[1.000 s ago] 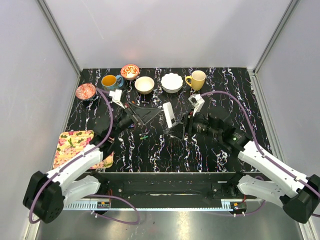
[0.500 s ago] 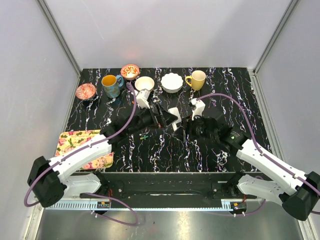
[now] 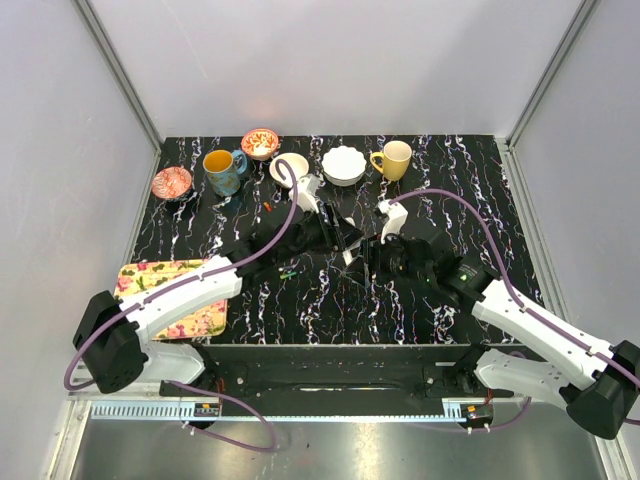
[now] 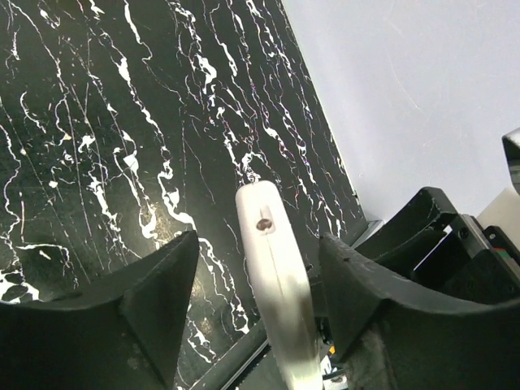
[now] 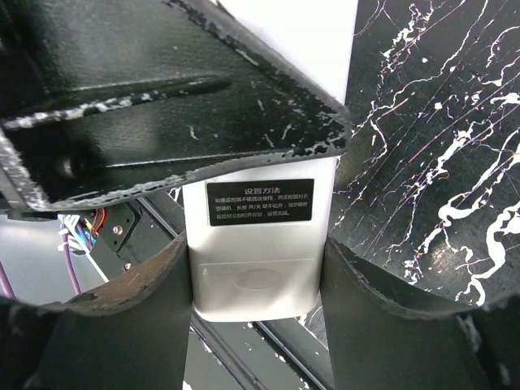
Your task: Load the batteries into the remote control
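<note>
Remote control [image 5: 260,236] was clamped in right end effector [image 5: 258,280]. Left end effector [image 4: 258,244] stood wide astride it, not touching. Skewed closure could twist it loose, away from batteries [image 3: 287,271] at its 8 o'clock.

White remote control [image 5: 258,236], label showing, clamped in the right pincer [image 5: 258,280]; batteries [image 3: 287,271] lie loose nearby.

From high up at the near side, one camera looks steeply down on the whole black marbled table [image 3: 470,190], far off. The left wrist camera peers past its own fingers [image 4: 146,309], low over the tabletop toward the wall [image 4: 422,81], close on the remote [image 4: 275,284] seen edge-on. The right wrist camera faces the same remote's label [image 5: 260,213], closer still.
</note>
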### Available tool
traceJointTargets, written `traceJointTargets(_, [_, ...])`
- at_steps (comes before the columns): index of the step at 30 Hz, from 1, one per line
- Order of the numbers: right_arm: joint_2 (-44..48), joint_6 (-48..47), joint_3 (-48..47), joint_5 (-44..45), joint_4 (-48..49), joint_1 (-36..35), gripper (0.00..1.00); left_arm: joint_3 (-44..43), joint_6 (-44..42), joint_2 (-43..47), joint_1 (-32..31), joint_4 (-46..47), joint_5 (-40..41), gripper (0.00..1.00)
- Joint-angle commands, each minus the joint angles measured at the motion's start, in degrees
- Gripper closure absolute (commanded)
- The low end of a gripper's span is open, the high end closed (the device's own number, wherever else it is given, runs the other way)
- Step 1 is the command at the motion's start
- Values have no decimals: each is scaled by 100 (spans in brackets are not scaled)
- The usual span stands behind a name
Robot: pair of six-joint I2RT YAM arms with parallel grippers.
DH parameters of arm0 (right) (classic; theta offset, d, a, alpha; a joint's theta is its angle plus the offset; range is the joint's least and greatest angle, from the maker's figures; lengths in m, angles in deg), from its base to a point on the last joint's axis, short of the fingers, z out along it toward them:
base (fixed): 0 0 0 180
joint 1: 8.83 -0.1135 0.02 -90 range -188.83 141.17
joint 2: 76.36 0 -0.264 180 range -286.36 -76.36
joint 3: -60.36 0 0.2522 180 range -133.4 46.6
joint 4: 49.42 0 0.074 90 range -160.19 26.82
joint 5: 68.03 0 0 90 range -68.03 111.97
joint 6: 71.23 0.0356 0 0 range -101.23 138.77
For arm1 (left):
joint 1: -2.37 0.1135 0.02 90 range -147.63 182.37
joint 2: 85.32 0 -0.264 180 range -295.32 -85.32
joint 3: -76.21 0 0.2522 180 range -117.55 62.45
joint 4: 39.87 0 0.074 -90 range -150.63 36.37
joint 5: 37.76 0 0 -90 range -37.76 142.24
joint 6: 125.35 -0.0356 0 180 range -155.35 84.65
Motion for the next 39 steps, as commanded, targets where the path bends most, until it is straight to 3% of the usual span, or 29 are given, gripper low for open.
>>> traceJointTargets(1, [52,-29,-113,155,142,-71,100,-372,-99,-141,-84,35,127,42])
traceJointTargets(10, [96,-29,-131,252,54,-80,100,-320,-91,-220,-163,9,127,49])
traceJointTargets(16, [69,-11,-148,225,63,-89,100,-320,-126,-247,-198,0,154,93])
traceJointTargets(19, [96,-2,-157,208,10,-98,87,-338,-152,-229,-198,-35,171,100])
traceJointTargets(20, [96,-11,-166,216,-25,-98,76,-329,-152,-229,-198,-18,163,100])
traceJointTargets(21, [104,15,-183,199,-51,-89,55,-303,-152,-194,-198,-9,171,100])
traceJointTargets(22, [148,15,-201,208,-86,-89,43,-276,-143,-168,-198,17,215,100])
traceJointTargets(24, [210,68,-254,181,-148,-89,24,-92,-117,-11,-180,105,224,100])
traceJointTargets(27, [403,208,-307,207,-218,-89,10,496,49,454,-84,831,557,100])
traceJointTargets(32, [746,795,-79,207,140,-80,4,1927,156,1457,22,2344,1444,100])
traceJointTargets(39, [545,2360,809,24,1520,-80,2,2922,-363,2275,13,4188,1946,100])
